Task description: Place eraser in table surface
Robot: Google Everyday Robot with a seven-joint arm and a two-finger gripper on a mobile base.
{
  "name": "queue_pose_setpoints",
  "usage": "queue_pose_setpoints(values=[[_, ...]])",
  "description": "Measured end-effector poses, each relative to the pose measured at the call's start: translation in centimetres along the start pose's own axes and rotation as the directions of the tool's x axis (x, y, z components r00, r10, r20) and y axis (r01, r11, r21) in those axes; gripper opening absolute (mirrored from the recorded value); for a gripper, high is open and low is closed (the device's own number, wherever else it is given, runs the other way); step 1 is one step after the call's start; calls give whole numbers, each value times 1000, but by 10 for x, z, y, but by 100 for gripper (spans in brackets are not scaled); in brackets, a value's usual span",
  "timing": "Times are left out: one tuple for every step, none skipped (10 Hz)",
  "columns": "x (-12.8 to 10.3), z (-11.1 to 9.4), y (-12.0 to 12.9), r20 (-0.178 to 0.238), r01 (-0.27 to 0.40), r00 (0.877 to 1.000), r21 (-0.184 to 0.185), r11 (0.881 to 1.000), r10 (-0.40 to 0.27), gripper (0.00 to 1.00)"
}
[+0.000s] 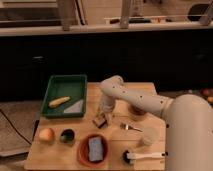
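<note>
The eraser [100, 121], a small block with a dark top and tan base, is at the middle of the light wooden table surface [115, 145], just right of the green tray. My gripper [102, 116] reaches down from the white arm and sits right over the eraser, at tabletop height. I cannot tell whether the eraser rests on the wood or is still held.
A green tray [65, 95] with a yellow item stands at the back left. A red bowl [83, 151] holds a blue-grey sponge [96, 148]. An apple [46, 134] and a dark round object [67, 134] lie front left. A white-handled brush [144, 156] and a cup [149, 135] are front right.
</note>
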Motion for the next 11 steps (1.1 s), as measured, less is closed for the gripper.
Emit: queue_pose_setpoints(values=[[0,-3,-1,0,1,1000,2,1000,-1,80],[0,-8,-1,1,1,1000,7,1000,-1,80],[1,-15,-2,4,-1,1000,16,1000,1,80],[1,-22,-3,5,-1,1000,23,1000,1,80],[0,-31,-4,6,-1,1000,32,999,0,80],[1,-39,-5,4,-1,1000,39,999,1,80],[0,-44,-5,0,0,1000,43,999,0,80],[0,-50,-6,-4,0,1000,48,999,0,80],[2,-57,-5,-12,-1,1000,53,999,2,80],[3,-64,-4,-20,-2,1000,61,998,4,80],[3,-70,-4,-27,-2,1000,68,998,3,80]])
